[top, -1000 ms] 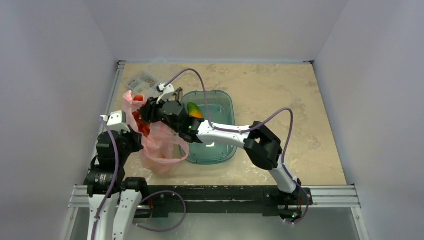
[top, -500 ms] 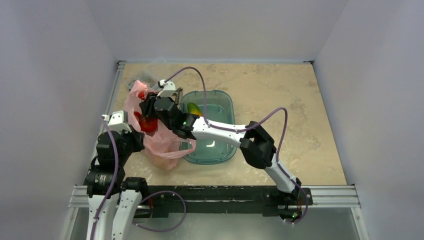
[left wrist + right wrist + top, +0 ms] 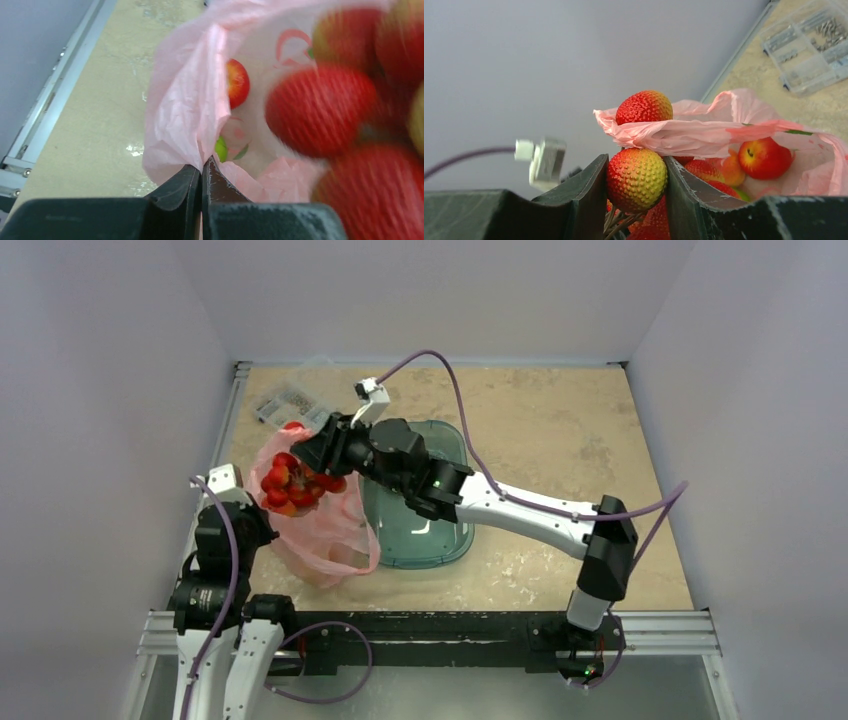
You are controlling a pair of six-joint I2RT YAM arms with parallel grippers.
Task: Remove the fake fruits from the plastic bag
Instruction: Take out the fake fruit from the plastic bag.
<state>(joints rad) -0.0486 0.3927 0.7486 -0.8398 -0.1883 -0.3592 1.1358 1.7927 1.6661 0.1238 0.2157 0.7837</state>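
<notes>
The pink plastic bag (image 3: 322, 532) lies at the table's left, its mouth held up. My left gripper (image 3: 202, 172) is shut on the bag's edge (image 3: 185, 110). My right gripper (image 3: 636, 181) is shut on one bumpy red-yellow ball of the bunch of small red fruits (image 3: 636, 178), lifted at the bag's mouth (image 3: 288, 483); the bunch hangs blurred in the left wrist view (image 3: 320, 110). Inside the bag are a round red apple (image 3: 765, 157), a peach-orange fruit (image 3: 730, 170) and a bit of a green one (image 3: 220, 149). The yellow fruit is hidden.
A teal see-through tub (image 3: 440, 540) stands right of the bag, partly under my right arm. A small clear parts box (image 3: 284, 403) sits at the back left. The table's left metal rail (image 3: 45, 107) runs close beside the bag.
My right gripper has risen out of the bag's mouth with the red bunch, and the arm has stretched out and lifted. The bag's mouth has opened wider. The left gripper still holds the bag.
</notes>
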